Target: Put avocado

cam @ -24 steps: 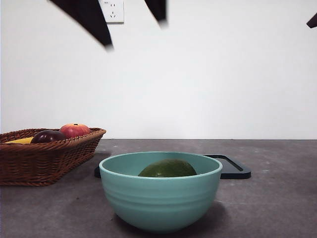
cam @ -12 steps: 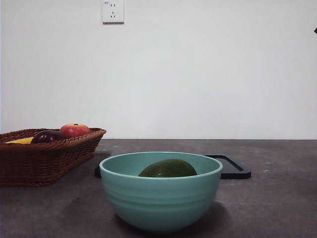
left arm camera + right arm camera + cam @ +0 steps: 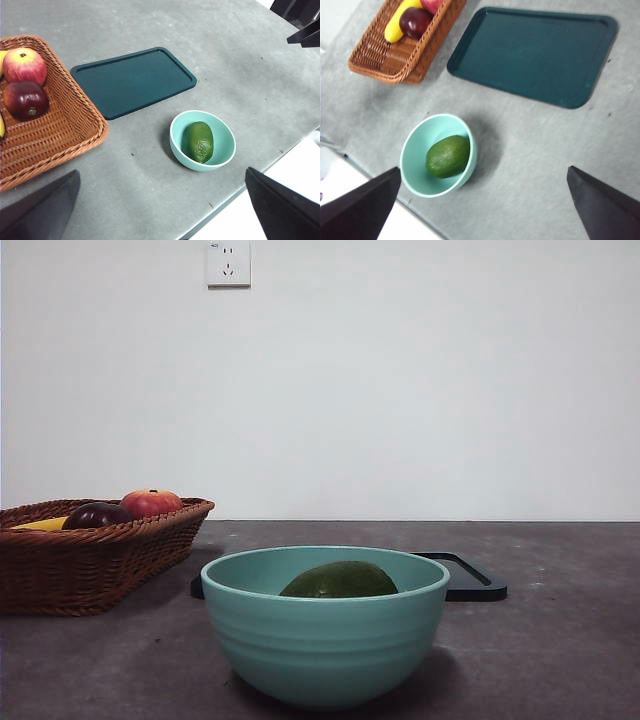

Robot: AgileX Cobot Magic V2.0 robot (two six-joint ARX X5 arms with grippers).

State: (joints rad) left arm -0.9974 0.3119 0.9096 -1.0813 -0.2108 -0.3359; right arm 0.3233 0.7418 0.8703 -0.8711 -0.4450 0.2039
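Front view: the avocado [image 3: 338, 580] lies inside the teal bowl [image 3: 325, 640], only its dark green top showing above the rim. The bowl stands on the grey table [image 3: 560, 660], near the camera. Behind it lies a dark tray [image 3: 470, 580], flat on the table. At the left is a wicker basket [image 3: 90, 565] holding a red apple [image 3: 151, 503], a dark purple fruit [image 3: 96, 515] and a yellow banana [image 3: 42, 524]. A wall socket [image 3: 228, 262] is on the white wall. Neither arm appears here.

Left wrist view: the left gripper [image 3: 160, 210] hangs high above the table, its two black jaws spread wide apart and holding nothing. Below, the avocado [image 3: 200, 141] rests lengthwise in the teal bowl [image 3: 176, 145], close to the table's edge. The dark tray [image 3: 132, 80] lies apart from the bowl, and the basket [image 3: 65, 130] with the apple [image 3: 24, 65] and the purple fruit [image 3: 26, 99] sits beside the tray.

Right wrist view: the right gripper [image 3: 482, 210] is likewise raised, jaws wide apart and empty. The avocado [image 3: 448, 156] lies against one wall of the bowl [image 3: 417, 160]. The tray [image 3: 535, 52] and the basket [image 3: 395, 60], with banana [image 3: 400, 21] and purple fruit [image 3: 415, 21], lie beyond.
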